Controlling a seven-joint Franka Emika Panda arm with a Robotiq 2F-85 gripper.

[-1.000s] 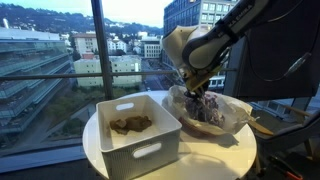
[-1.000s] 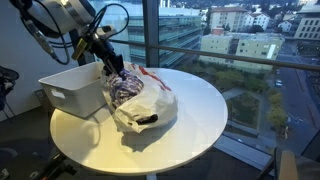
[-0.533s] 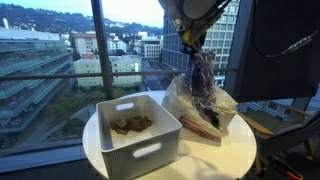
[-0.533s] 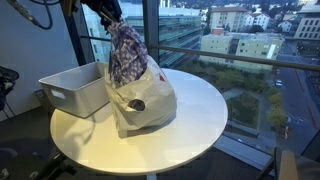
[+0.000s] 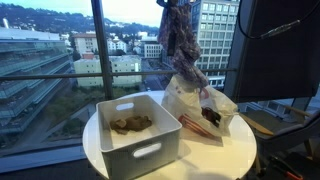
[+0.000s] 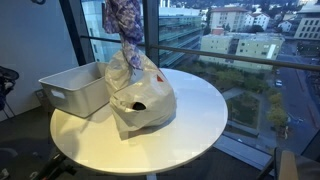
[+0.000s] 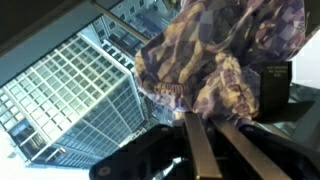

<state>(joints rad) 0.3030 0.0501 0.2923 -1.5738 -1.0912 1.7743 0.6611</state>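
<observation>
Gripper: the gripper [image 7: 208, 121] shows in the wrist view, and its fingertips at the top edge of one exterior view. It is out of the top of the other exterior view. Its fingers are pressed together, pinching a fold of the patterned cloth [image 7: 225, 60].
Patterned cloth: a purple-and-white checked fabric hangs bunched, high above the desk, in both exterior views [image 5: 180, 35] [image 6: 124, 20]. Its lower end trails down to the raised top of the plastic bag. I cannot tell whether the tip is inside the bag's mouth.
Plastic bag: the translucent white plastic bag [image 5: 200, 103] [image 6: 140, 95] stands on the desk directly under the cloth, with its upper part drawn to a peak. It has red markings on its side, and a dark object [image 5: 210, 115] shows through it.
Bin: a white plastic bin [image 5: 150, 152] [image 6: 75, 92] with handle slots sits on the desk just beside the bag. It is open at the top.
In the bin: a brown crumpled lump [image 5: 130, 125] lies on its floor. What it is cannot be made out.
Desk: the round white desk [image 5: 232, 150] [image 6: 200, 110] carries the bag and the bin.
Window: a glass wall [image 5: 60, 60] with a dark vertical mullion [image 5: 100, 45] and a rail runs close behind the desk. City buildings are visible beyond it.
Other side: a dark panel [image 5: 280, 50] with cables stands near the bag in an exterior view.
In the way: the bag's peaked top lies right under the hanging cloth, and the bin's near wall is just beside it.
</observation>
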